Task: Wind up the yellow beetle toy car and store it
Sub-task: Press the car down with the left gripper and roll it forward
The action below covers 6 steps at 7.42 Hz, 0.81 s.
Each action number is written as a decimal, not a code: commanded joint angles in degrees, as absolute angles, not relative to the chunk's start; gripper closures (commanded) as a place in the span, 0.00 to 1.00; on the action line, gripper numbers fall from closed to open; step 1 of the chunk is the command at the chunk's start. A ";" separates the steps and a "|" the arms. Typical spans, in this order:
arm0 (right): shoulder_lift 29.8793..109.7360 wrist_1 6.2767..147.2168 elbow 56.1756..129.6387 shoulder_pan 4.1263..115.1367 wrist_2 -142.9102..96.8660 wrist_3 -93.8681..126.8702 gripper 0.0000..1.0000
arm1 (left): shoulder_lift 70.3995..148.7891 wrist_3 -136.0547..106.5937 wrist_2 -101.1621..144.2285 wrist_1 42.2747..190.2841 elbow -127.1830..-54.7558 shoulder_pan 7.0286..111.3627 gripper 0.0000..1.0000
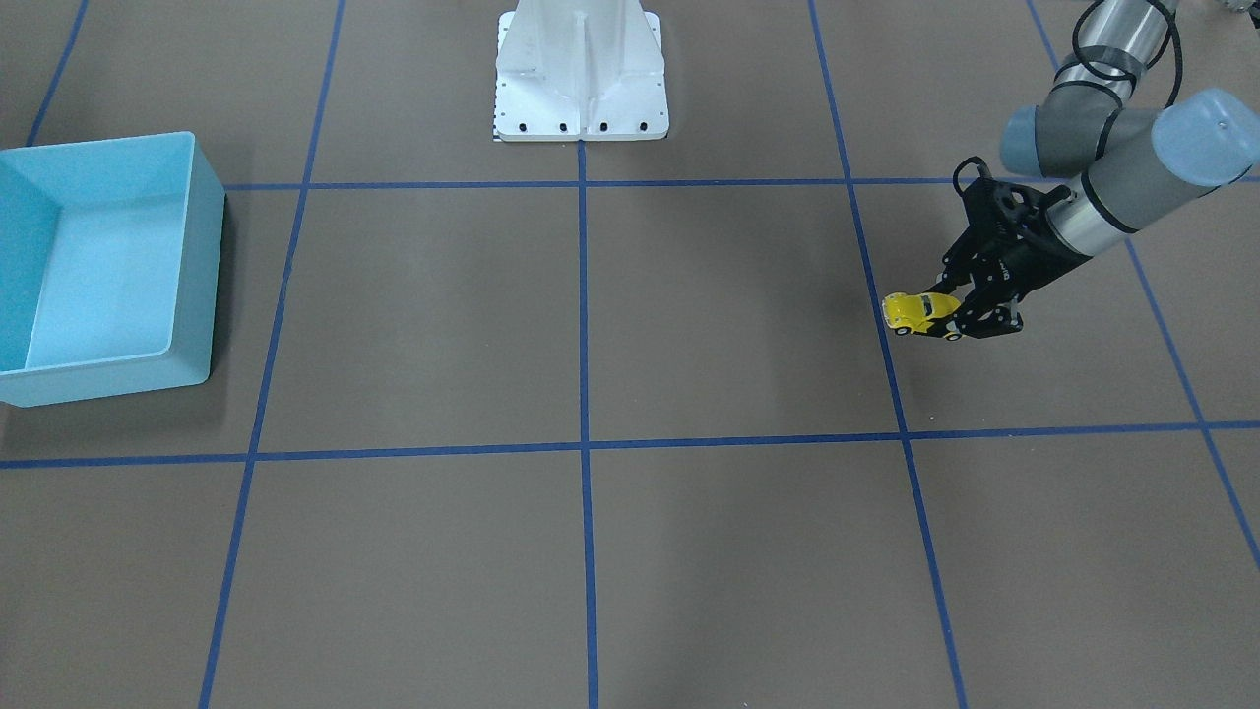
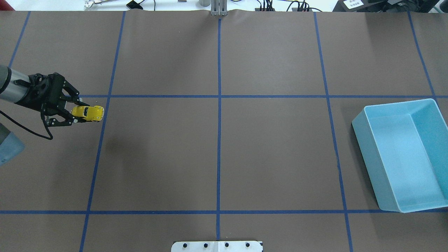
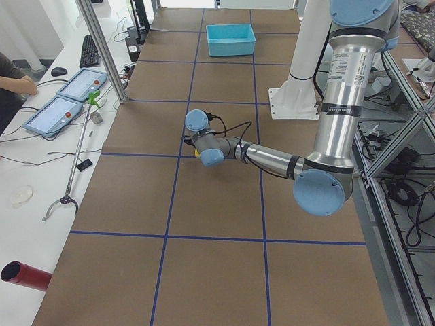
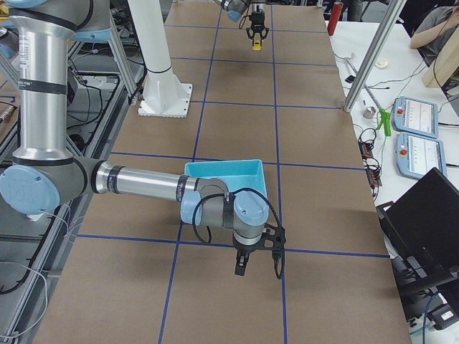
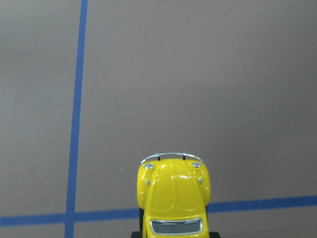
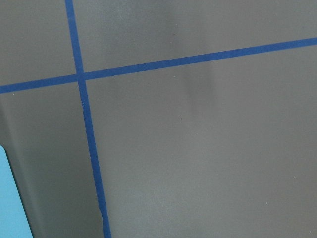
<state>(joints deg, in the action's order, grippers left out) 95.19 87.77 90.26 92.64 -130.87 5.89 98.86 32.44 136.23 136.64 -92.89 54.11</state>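
Note:
The yellow beetle toy car (image 2: 89,112) is held by its rear in my left gripper (image 2: 77,112), which is shut on it at the table's left side. The car's nose points toward the table's middle. A faint shadow lies apart from the car, so it seems lifted off the table. It also shows in the front view (image 1: 915,309) and fills the bottom of the left wrist view (image 5: 173,196). My right gripper (image 4: 256,266) shows only in the exterior right view, hanging over the table beside the light blue bin (image 4: 224,164); it is open.
The light blue bin (image 2: 365,152) stands open and empty at the table's right side, far from the car. Its corner shows in the right wrist view (image 6: 9,198). The white robot base (image 1: 581,89) stands at the near middle edge. Blue tape lines grid the brown table.

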 commanded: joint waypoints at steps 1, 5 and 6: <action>95.27 87.80 90.26 92.64 -130.87 5.98 0.00 | 102.64 32.43 136.06 136.76 -92.03 49.78 0.96; 95.27 87.80 90.35 92.64 -130.87 5.98 0.00 | 105.19 32.61 136.58 137.28 -86.16 47.73 0.96; 95.27 87.80 90.35 92.64 -130.87 5.98 0.00 | 105.29 32.61 136.50 137.29 -85.44 47.64 0.96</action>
<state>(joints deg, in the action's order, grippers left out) 95.27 87.80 90.35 92.64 -130.87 5.97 104.67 32.59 136.51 137.13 -86.98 47.95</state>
